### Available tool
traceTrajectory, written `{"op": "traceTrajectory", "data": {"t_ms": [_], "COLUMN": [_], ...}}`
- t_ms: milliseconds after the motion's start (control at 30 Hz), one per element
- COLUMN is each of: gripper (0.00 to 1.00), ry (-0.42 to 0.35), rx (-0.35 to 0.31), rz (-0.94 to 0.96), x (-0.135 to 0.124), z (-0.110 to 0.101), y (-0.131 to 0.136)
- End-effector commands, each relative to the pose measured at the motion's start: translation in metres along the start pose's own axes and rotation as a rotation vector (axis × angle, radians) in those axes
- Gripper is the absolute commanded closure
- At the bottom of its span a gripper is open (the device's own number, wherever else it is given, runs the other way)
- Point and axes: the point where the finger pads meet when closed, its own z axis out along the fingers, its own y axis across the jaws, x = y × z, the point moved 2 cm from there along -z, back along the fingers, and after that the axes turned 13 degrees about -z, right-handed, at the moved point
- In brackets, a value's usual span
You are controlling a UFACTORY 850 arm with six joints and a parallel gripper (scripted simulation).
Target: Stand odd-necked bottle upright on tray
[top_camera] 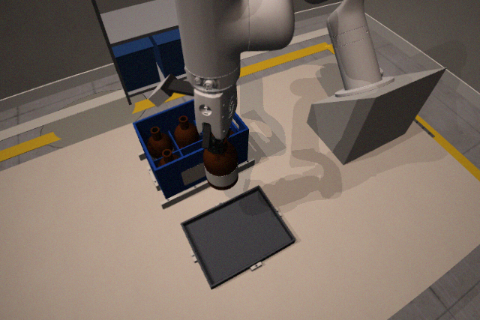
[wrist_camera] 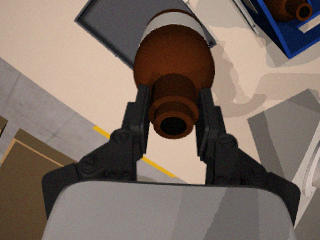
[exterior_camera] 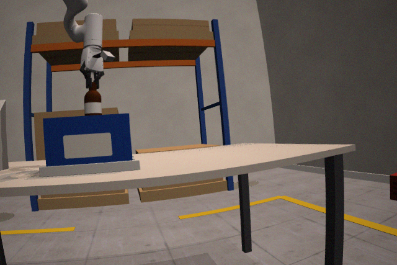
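Above the desk (top_camera: 97, 239) (exterior_camera: 198, 162) (wrist_camera: 60, 75), my pincer (top_camera: 215, 146) (exterior_camera: 92, 84) (wrist_camera: 173, 101) grips one bottle's neck (exterior_camera: 92, 87) (wrist_camera: 173, 92), so carrying it over the tray (top_camera: 240, 237) (wrist_camera: 112, 30) and lowering it upright should follow.

Glassy brown bottle (top_camera: 220, 160) (exterior_camera: 92, 97) (wrist_camera: 173, 57), matt dark tray (top_camera: 238, 237) (wrist_camera: 117, 25), smooth plastic-looking blue crate (top_camera: 180, 177) (exterior_camera: 86, 124) (wrist_camera: 289, 47)

The room is dim, its walls sunk in grey, while warm light falls on the worktop (top_camera: 349, 231) (exterior_camera: 224, 159) (wrist_camera: 40, 55) and throws soft, overlapping arm shadows; fine grain speckles all three views (the exterior one bows straight edges outward), with no strong glare
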Motion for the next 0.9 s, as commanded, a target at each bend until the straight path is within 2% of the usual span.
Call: {"op": "traceTrajectory", "data": {"t_ms": [0, 867], "gripper": [1.00, 1.00], "ry": [0.001, 0.001], "rx": [0.001, 0.001], "rz": [0.000, 0.000], "x": [-0.004, -0.026], "z": [-0.001, -0.001], "y": [-0.008, -0.046]}}
